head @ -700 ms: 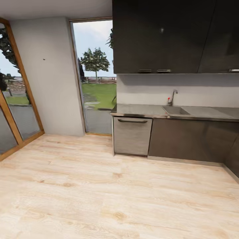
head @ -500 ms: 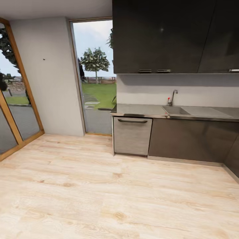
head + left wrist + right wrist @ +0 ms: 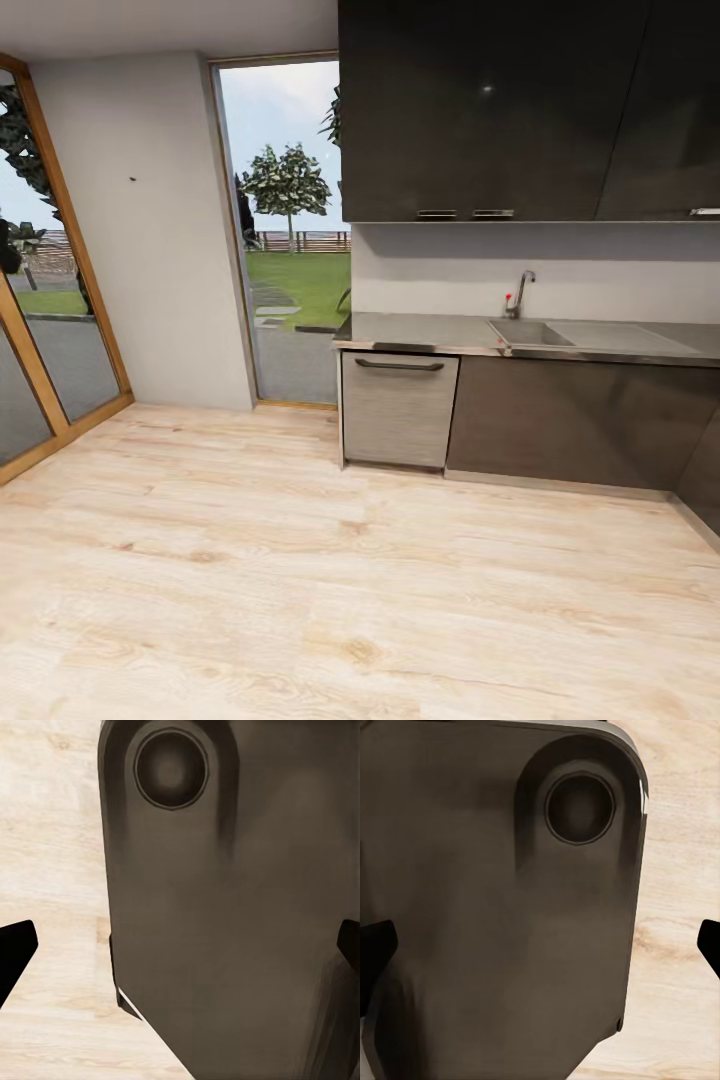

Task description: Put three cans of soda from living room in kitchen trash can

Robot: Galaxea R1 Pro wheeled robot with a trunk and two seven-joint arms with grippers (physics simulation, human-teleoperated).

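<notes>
The kitchen (image 3: 520, 330) lies ahead: dark cabinets (image 3: 500, 110), a steel tabletop (image 3: 420, 330) with sink (image 3: 530, 333) and tap (image 3: 520, 292), pale floor (image 3: 300, 580). No soda cans or trash can show here. Both wrist views look at a dark robot body panel (image 3: 225, 907); the left pincer (image 3: 180, 952) and right pincer (image 3: 540, 945) stand wide apart, holding nothing. Best to turn slowly, scanning along the floor.

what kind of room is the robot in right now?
A kitchen, most likely: steel counter with a sink and tap, dark cabinets above, pale wood floor.
</notes>
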